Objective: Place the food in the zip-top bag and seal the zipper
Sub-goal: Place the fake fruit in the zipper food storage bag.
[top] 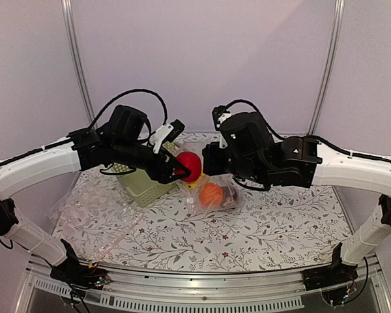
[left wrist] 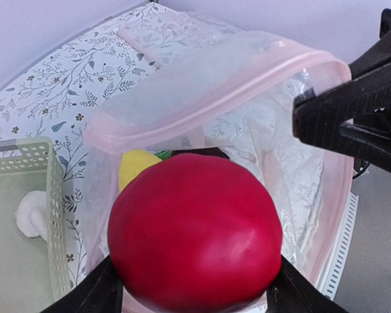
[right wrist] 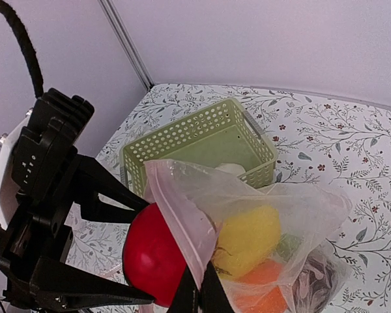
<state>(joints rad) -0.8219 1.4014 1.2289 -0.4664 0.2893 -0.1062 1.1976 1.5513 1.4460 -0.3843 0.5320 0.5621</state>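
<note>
Our left end effector is clamped on the red ball, one finger on either side, and holds it above the tabletop right at the open mouth of the zip-top bag. Our right end effector is pressed together on the zipper, pinching the pale pink strip on the side of the mouth opposite the ball and holding that edge raised, so the opening gapes toward the ball. Inside the clear bag we see the yellow piece uppermost, the orange one below it, the dark maroon one beside that, and a sliver of green. The white piece lies in the light green lattice basket, which stands just beside the bag, under our left arm.
</note>
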